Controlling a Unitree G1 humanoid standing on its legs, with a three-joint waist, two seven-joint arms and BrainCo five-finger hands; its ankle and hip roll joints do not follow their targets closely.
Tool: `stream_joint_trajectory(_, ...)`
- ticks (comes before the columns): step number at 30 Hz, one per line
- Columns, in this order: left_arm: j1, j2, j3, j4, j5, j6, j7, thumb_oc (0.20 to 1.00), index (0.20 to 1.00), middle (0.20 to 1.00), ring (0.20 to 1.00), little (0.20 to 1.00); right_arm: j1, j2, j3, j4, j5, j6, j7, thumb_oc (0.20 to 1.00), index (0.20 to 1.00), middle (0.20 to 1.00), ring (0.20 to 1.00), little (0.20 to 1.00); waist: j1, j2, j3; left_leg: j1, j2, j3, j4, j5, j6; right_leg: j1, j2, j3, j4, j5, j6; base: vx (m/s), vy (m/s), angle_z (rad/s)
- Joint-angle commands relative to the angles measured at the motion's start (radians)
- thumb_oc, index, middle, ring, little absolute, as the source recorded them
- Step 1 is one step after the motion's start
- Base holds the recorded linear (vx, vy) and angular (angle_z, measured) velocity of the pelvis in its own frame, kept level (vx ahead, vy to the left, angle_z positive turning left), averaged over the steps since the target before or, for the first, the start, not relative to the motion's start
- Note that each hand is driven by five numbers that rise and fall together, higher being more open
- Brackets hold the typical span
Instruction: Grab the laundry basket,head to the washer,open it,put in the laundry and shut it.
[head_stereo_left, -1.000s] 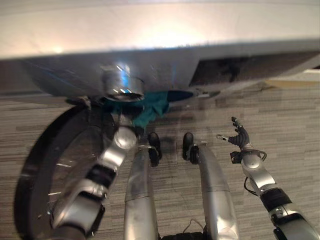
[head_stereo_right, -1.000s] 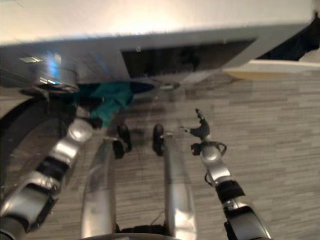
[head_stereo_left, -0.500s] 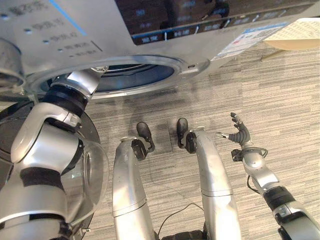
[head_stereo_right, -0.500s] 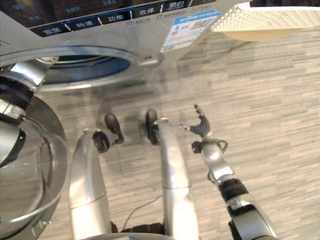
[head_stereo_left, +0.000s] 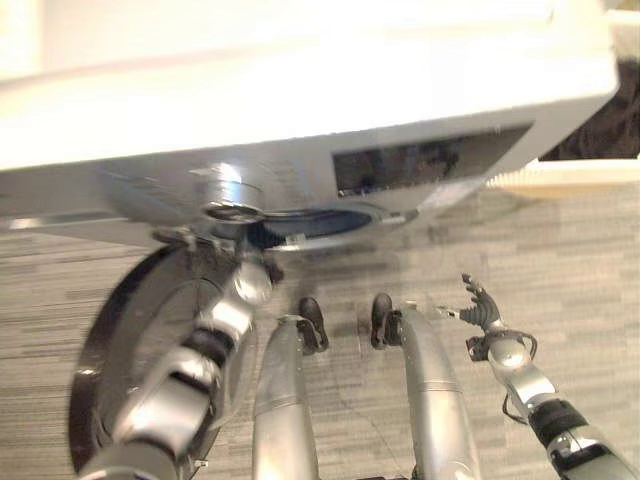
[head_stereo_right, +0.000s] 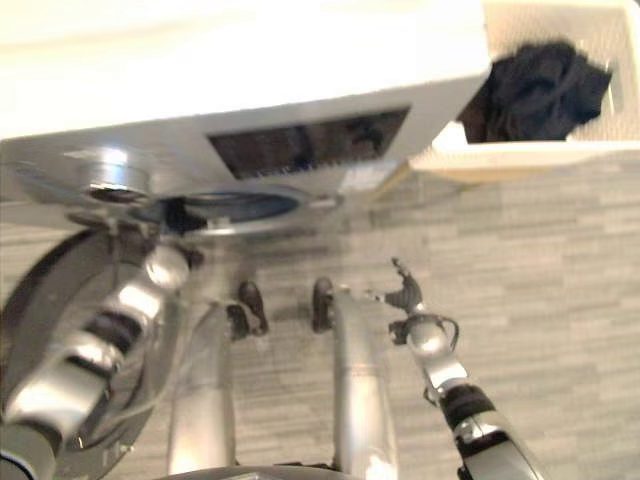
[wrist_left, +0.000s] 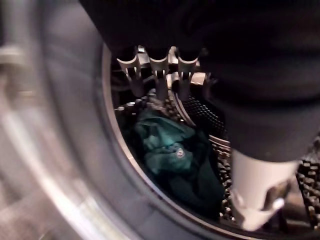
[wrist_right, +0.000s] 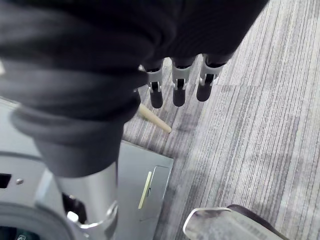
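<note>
Washer (head_stereo_left: 300, 120): stands at the far side of the scene, front panel facing the robot; round drum opening (head_stereo_left: 320, 220) low on its front.
Door (head_stereo_left: 140, 350): swung fully open to the left of the opening, glass side up, hinge at the left edge of the opening.
Laundry in drum: a teal garment (wrist_left: 175, 160) lies inside the perforated drum, past the door ring.
Left hand (wrist_left: 157, 75): reached in at the mouth of the opening; fingers (wrist_left: 161, 82) straight and spread, gripping nothing, poised just above the teal garment and apart from it.
Right hand (head_stereo_right: 403, 292): low on the right over the floor (wrist_right: 260, 120), well apart from the washer; fingers relaxed, thumb out, holding nothing.
Laundry basket (head_stereo_right: 545, 150): on a beige chair just right of the washer, a dark garment (head_stereo_right: 540, 85) inside it.
Key relation: the dark garment lies to the far right, nearer the right hand; the door lies left, beside the left arm.
Judgement: loading is not finished while the basket holds clothing.
</note>
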Motion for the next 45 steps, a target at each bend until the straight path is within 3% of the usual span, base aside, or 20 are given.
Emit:
stream_joint_trajectory(1,-0.001,0.028,0.007,0.011,-0.065,-0.041,-0.048,1.0,1.0,1.0,1.0,1.0,0.054,-0.005,-0.018,-0.012,-0.012,0.004,0.021,1.0,1.0,1.0,1.0,1.0,-0.016,-0.008,-0.047,0.184,-0.003,-0.061,-0.175,0.016,-0.022,0.178,0.006,0.043,-0.32,0.11,0.104,0.16,-0.007,0.41)
stream_joint_trajectory(6,0.259,-0.017,0.094,-0.055,-0.124,-0.055,-0.116,1.0,1.0,1.0,1.0,1.0,0.133,-0.009,-0.051,0.012,-0.059,0.019,0.061,1.0,1.0,1.0,1.0,1.0,0.011,-0.019,-0.066,0.489,-0.049,-0.048,-0.46,0.122,-0.035,0.493,0.017,0.018,-0.578,0.189,0.126,0.16,-0.027,0.23)
stream_joint_trajectory(10,0.369,-0.036,0.129,-0.053,-0.126,-0.049,-0.147,1.0,1.0,1.0,1.0,1.0,0.183,-0.002,-0.074,0.028,-0.08,0.021,0.085,1.0,1.0,1.0,1.0,1.0,0.019,-0.021,-0.09,0.627,-0.056,-0.045,-0.582,0.155,-0.042,0.633,0.028,0.012,-0.703,0.217,0.141,0.16,-0.015,0.02)
stream_joint_trajectory(12,0.447,-0.048,0.158,-0.032,-0.122,-0.042,-0.176,1.0,1.0,1.0,1.0,1.0,0.226,0.012,-0.107,0.051,-0.061,0.02,0.109,1.0,1.0,1.0,1.0,1.0,0.028,-0.021,-0.133,0.755,-0.084,-0.062,-0.682,0.169,-0.045,0.766,0.046,0.031,-0.836,0.247,0.156,0.23,0.029,-0.13)
stream_joint_trajectory(13,0.447,-0.048,0.159,-0.032,-0.122,-0.041,-0.176,1.0,1.0,1.0,1.0,1.0,0.226,0.013,-0.107,0.051,-0.061,0.02,0.109,1.0,1.0,1.0,1.0,1.0,0.028,-0.022,-0.134,0.753,-0.084,-0.062,-0.685,0.172,-0.045,0.764,0.046,0.031,-0.839,0.25,0.156,0.2,0.055,-0.22)
stream_joint_trajectory(17,0.467,-0.055,0.139,-0.011,-0.082,-0.043,-0.2,1.0,1.0,1.0,1.0,1.0,0.243,0.014,-0.126,0.085,-0.041,0.011,0.124,1.0,1.0,1.0,1.0,1.0,0.04,-0.022,-0.159,0.804,-0.153,-0.208,-0.727,0.166,-0.054,0.837,0.047,0.065,-0.921,0.278,0.165,0.08,0.069,-0.26)
stream_joint_trajectory(19,0.46,-0.061,0.131,0.007,-0.075,-0.041,-0.207,1.0,1.0,1.0,1.0,1.0,0.239,0.013,-0.127,0.095,-0.04,0.01,0.127,1.0,1.0,1.0,1.0,1.0,0.038,-0.02,-0.17,0.821,-0.159,-0.229,-0.748,0.164,-0.053,0.847,0.048,0.08,-0.938,0.287,0.17,0.06,0.096,-0.24)
stream_joint_trajectory(22,0.466,-0.065,0.109,0.036,-0.038,-0.04,-0.222,1.0,1.0,1.0,1.0,1.0,0.25,0.014,-0.127,0.118,-0.051,0.015,0.138,1.0,1.0,1.0,1.0,1.0,0.024,-0.016,-0.191,0.859,-0.164,-0.211,-0.786,0.162,-0.036,0.855,0.049,0.115,-0.953,0.317,0.187,0.04,0.131,-0.38)
stream_joint_trajectory(27,0.432,-0.076,0.069,0.098,0.014,-0.039,-0.217,1.0,1.0,1.0,1.0,1.0,0.246,0.04,-0.12,0.15,-0.044,0.026,0.131,1.0,1.0,1.0,1.0,1.0,0.004,-0.017,-0.197,0.883,-0.16,-0.105,-0.824,0.159,-0.013,0.809,0.068,0.206,-0.937,0.345,0.214,-0.05,0.127,-0.94)
stream_joint_trajectory(28,0.414,-0.078,0.056,0.104,0.028,-0.043,-0.205,1.0,1.0,1.0,1.0,1.0,0.241,0.047,-0.115,0.163,-0.051,0.029,0.121,1.0,1.0,1.0,1.0,1.0,-0.003,-0.017,-0.188,0.892,-0.154,-0.05,-0.833,0.155,-0.005,0.778,0.076,0.228,-0.921,0.358,0.235,-0.09,0.051,-1.16)
stream_joint_trajectory(30,0.388,-0.077,0.041,0.097,0.03,-0.05,-0.195,1.0,1.0,1.0,1.0,1.0,0.23,0.048,-0.116,0.16,-0.056,0.026,0.109,1.0,1.0,1.0,1.0,1.0,0.008,-0.014,-0.181,0.889,-0.14,0.006,-0.838,0.156,-0.001,0.737,0.061,0.162,-0.904,0.362,0.24,-0.11,-0.004,-1.37)
stream_joint_trajectory(33,0.356,-0.073,0.026,0.067,0.024,-0.053,-0.192,1.0,1.0,1.0,1.0,1.0,0.225,0.055,-0.117,0.134,-0.064,0.016,0.09,1.0,1.0,1.0,1.0,1.0,0.047,0.015,-0.173,0.911,-0.093,0.096,-0.853,0.15,-0.015,0.745,-0.045,-0.221,-0.831,0.287,0.228,-0.06,-0.054,-1.67)
stream_joint_trajectory(35,0.353,-0.068,0.024,0.037,0.017,-0.052,-0.197,1.0,1.0,1.0,1.0,1.0,0.227,0.058,-0.119,0.124,-0.077,0.022,0.082,1.0,1.0,1.0,1.0,1.0,0.054,0.023,-0.177,0.926,-0.068,0.187,-0.868,0.159,-0.012,0.756,-0.109,-0.376,-0.746,0.272,0.22,-0.03,-0.053,-2.12)
stream_joint_trajectory(37,0.356,-0.068,0.024,0.031,0.014,-0.047,-0.193,1.0,1.0,1.0,1.0,1.0,0.237,0.062,-0.123,0.121,-0.083,0.031,0.077,1.0,1.0,1.0,1.0,1.0,0.045,0.027,-0.187,0.958,-0.065,0.246,-0.895,0.153,-0.009,0.741,-0.134,-0.366,-0.666,0.265,0.235,0.06,-0.123,-1.65)
stream_joint_trajectory(40,0.33,-0.089,0.011,0.038,-0.002,-0.052,-0.187,1.0,1.0,1.0,1.0,1.0,0.24,0.06,-0.132,0.115,-0.069,0.038,0.069,1.0,1.0,1.0,1.0,1.0,0.019,0.028,-0.196,0.955,-0.066,0.262,-0.832,0.125,-0.018,0.781,-0.083,-0.271,-0.795,0.263,0.242,0.14,-0.203,-0.98)
stream_joint_trajectory(43,0.294,-0.127,-0.026,0.013,-0.018,-0.055,-0.184,1.0,1.0,1.0,1.0,1.0,0.25,0.041,-0.131,0.101,-0.051,0.034,0.059,1.0,1.0,1.0,1.0,1.0,0.003,0.039,-0.178,0.906,0.018,0.292,-0.628,0.094,-0.045,0.824,-0.033,-0.214,-0.884,0.258,0.215,0.15,-0.269,-0.75)
stream_joint_trajectory(45,0.284,-0.143,-0.04,-0.01,-0.032,-0.058,-0.175,1.0,1.0,1.0,1.0,1.0,0.245,0.028,-0.119,0.106,-0.045,0.035,0.055,1.0,1.0,1.0,1.0,1.0,0.019,0.052,-0.15,0.862,0.051,0.223,-0.507,0.135,-0.068,0.857,0.007,-0.177,-0.922,0.245,0.184,0.11,-0.177,-0.53)
